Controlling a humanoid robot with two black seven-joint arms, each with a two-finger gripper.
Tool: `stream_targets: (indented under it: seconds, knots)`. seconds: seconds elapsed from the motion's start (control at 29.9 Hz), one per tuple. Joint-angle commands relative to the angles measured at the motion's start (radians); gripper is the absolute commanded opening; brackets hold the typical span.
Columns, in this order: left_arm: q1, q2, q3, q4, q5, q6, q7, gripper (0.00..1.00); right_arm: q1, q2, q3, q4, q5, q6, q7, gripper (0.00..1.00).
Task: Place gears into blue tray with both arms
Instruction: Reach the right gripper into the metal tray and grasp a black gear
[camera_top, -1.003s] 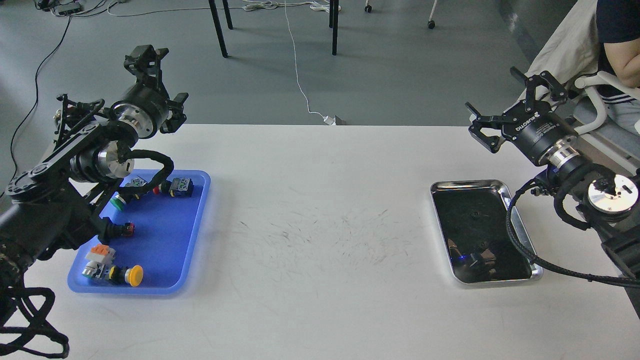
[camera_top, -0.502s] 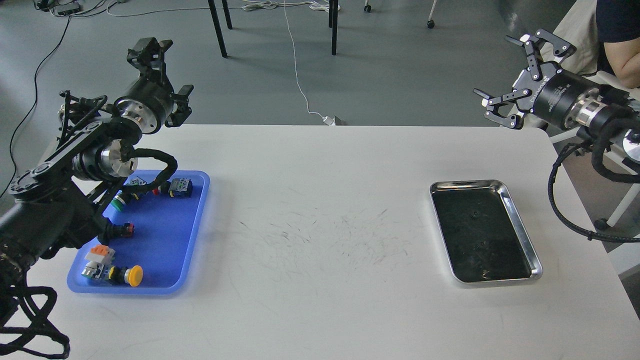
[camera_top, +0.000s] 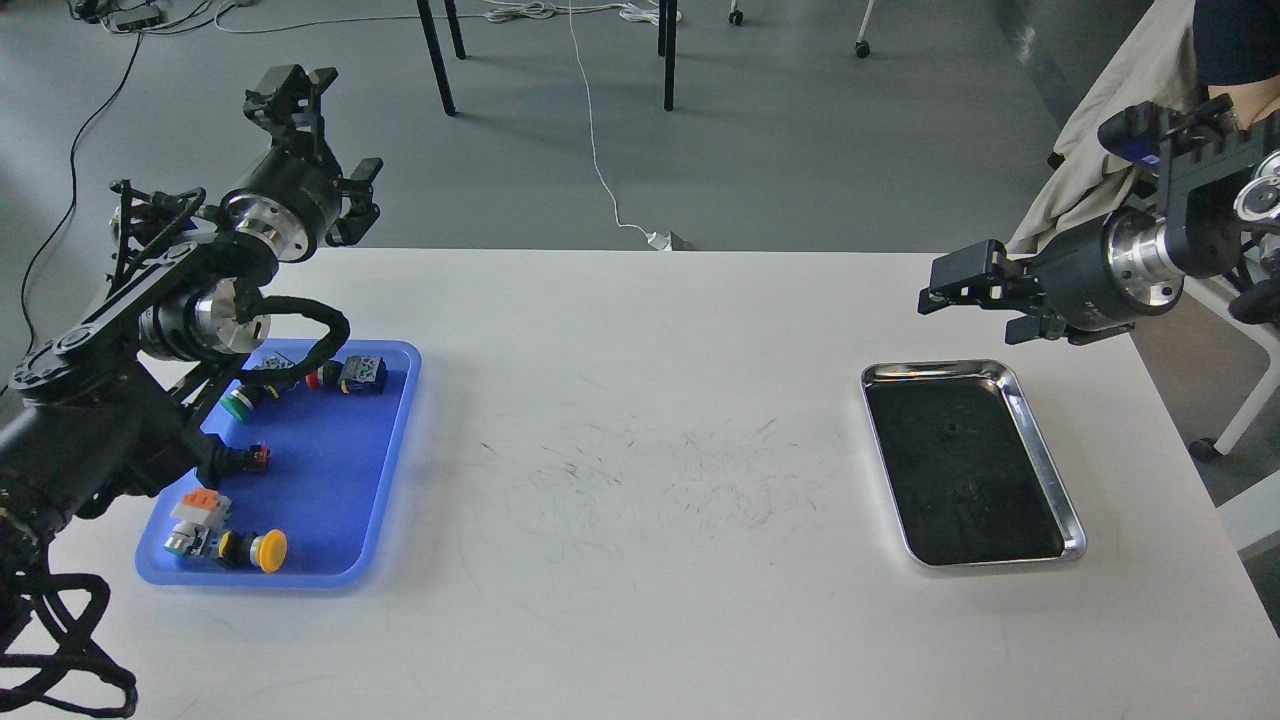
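The blue tray (camera_top: 335, 480) lies at the table's left side, partly under my left arm. Two tiny dark gears (camera_top: 950, 428) show as specks inside the shiny silver tray (camera_top: 1042, 452) on the right. My left gripper (camera_top: 325, 135) is raised beyond the table's far left edge, above and behind the blue tray, with its fingers spread and nothing between them. My right gripper (camera_top: 950, 287) points left, hovering just past the silver tray's far rim. It is seen side-on, so its fingers overlap.
Several coloured push-button switches (camera_top: 265, 550) lie in the blue tray. A seated person and a chair (camera_top: 1215, 60) are at the far right. Table legs and cables (camera_top: 600, 170) are on the floor beyond the table.
My right arm swung up and away from the silver tray, then came down with the gripper rolled and pointing left over the tray's far end. The left arm barely shifted.
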Motion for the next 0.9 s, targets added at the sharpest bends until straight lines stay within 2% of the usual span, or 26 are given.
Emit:
stream_targets:
  seconds: [0.0, 0.13, 0.3, 0.7, 0.87]
  knots:
    - [0.000, 0.001, 0.001, 0.000, 0.000, 0.000, -0.012, 0.98, -0.016, 0.144, -0.093, -0.052, -0.086, 0.000, 0.000, 0.99]
    - [0.002, -0.002, 0.001, 0.001, 0.000, 0.000, -0.019, 0.98, -0.128, 0.279, -0.149, -0.199, -0.098, -0.021, 0.000, 0.99]
    - [0.003, 0.000, 0.002, 0.001, 0.000, 0.000, -0.041, 0.98, -0.248, 0.327, -0.152, -0.335, -0.100, -0.027, 0.001, 0.99]
    - [0.005, 0.001, 0.002, 0.001, 0.000, 0.002, -0.042, 0.98, -0.355, 0.343, -0.135, -0.380, -0.098, -0.104, 0.004, 0.98]
    - [0.008, 0.003, 0.002, 0.004, 0.000, 0.000, -0.042, 0.98, -0.395, 0.356, -0.112, -0.408, -0.098, -0.109, 0.004, 0.95]
